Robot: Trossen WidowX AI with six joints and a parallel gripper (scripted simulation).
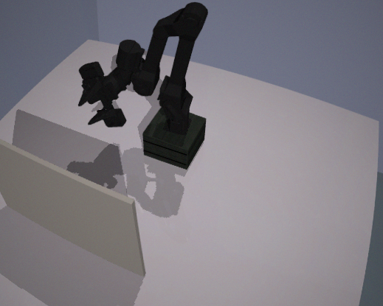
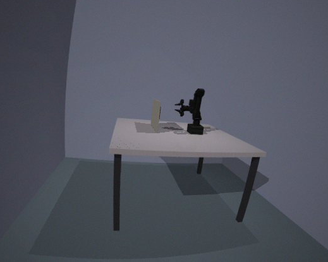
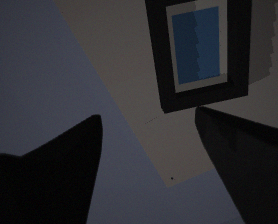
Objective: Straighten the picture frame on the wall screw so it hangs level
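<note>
The picture frame [image 3: 162, 60], black around a pale mat and a blue picture, hangs on the beige panel [image 1: 68, 207] [image 2: 155, 115] [image 3: 135, 107]. Its edges do not run parallel to the panel's edges in the wrist view; it looks turned clockwise, left side higher, though the view is slanted. Its top is cut off there. In the exterior view only its thin dark edge [image 2: 160, 112] shows. The screw and notched strip are hidden. My gripper [image 1: 84, 114] [image 2: 175, 107] [image 3: 148, 118] is open and empty, well back from the frame; in the wrist view its right fingertip is just below the frame's lower edge.
The panel stands upright on the white table [image 1: 282, 200] [image 2: 191, 146] and hides the frame's face from the top view. My arm's dark base block [image 1: 171, 141] [image 2: 195, 129] stands on the table on the framed side. Arm shadows fall on the table between them.
</note>
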